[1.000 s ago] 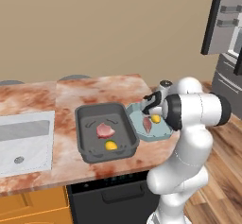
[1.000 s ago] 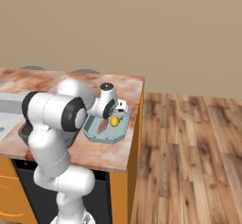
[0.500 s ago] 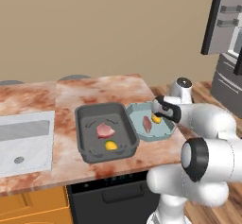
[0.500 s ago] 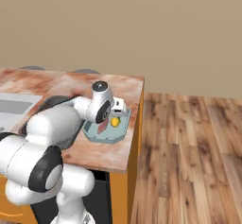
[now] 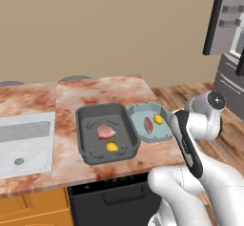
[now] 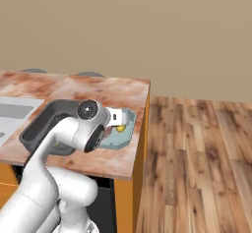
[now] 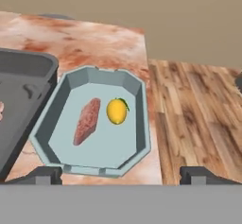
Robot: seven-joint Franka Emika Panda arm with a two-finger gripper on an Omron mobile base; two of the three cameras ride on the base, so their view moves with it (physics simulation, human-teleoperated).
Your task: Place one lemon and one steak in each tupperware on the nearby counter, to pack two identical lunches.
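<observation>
On the counter (image 5: pixel 95 90) stand two tupperware. The dark grey one (image 5: pixel 101 107) holds a rounder steak (image 5: pixel 106 131) and a lemon (image 5: pixel 112 147). To its right, the pale teal octagonal one (image 7: pixel 140 148) holds an elongated steak (image 7: pixel 87 121) with a lemon (image 7: pixel 116 111) beside it. My gripper (image 7: pixel 122 176) is open with nothing between its fingertips. It hangs back at the near side of the teal tupperware and looks down into it. In the right base view the white hand sits just above the teal tupperware (image 6: pixel 119 141), and its lemon (image 6: pixel 120 127) peeks out beneath.
A flat white-grey sink panel (image 5: pixel 24 144) lies at the counter's left. The counter's right edge drops to a wooden plank floor (image 6: pixel 197 153). A dark fridge (image 5: pixel 228 29) stands at the far right. My folded arm (image 5: pixel 188 146) hangs over the counter's front right corner.
The arm has refolded and drawn the hand back from over the teal tupperware toward the counter's front. The jaws stayed open. Steaks and lemons have not moved.
</observation>
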